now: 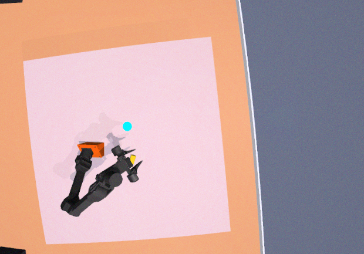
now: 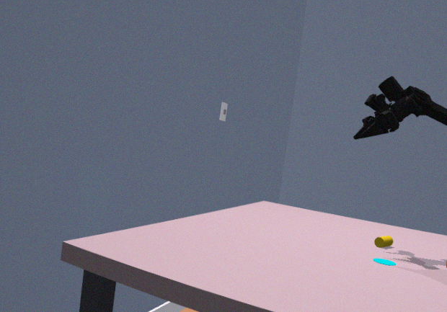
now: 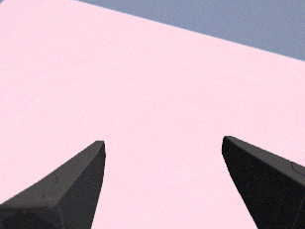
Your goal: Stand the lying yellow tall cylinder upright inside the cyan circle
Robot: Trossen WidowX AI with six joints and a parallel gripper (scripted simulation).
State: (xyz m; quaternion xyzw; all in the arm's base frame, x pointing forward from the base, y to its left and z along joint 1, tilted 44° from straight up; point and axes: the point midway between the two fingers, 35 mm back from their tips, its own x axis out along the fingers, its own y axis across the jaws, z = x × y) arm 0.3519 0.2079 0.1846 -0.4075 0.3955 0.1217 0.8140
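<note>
The yellow tall cylinder (image 1: 132, 159) (image 2: 383, 241) lies on its side on the pink table top. The cyan circle (image 1: 127, 126) (image 2: 384, 261) is flat on the table beside it, with nothing on it. My gripper (image 1: 138, 155) (image 2: 355, 137) (image 3: 164, 146) is open and empty, high above the table and tilted downward. From overhead, its fingers appear on both sides of the cylinder, but the exterior view shows them far above it. The wrist view shows only table and background between the fingers, with neither cylinder nor circle.
The pink table top (image 1: 176, 98) (image 2: 216, 243) carries the arm's orange base (image 1: 100, 149), left of the cylinder in the overhead view. The arm's shadow falls near the circle. A small white plate (image 2: 223, 111) is on the wall behind.
</note>
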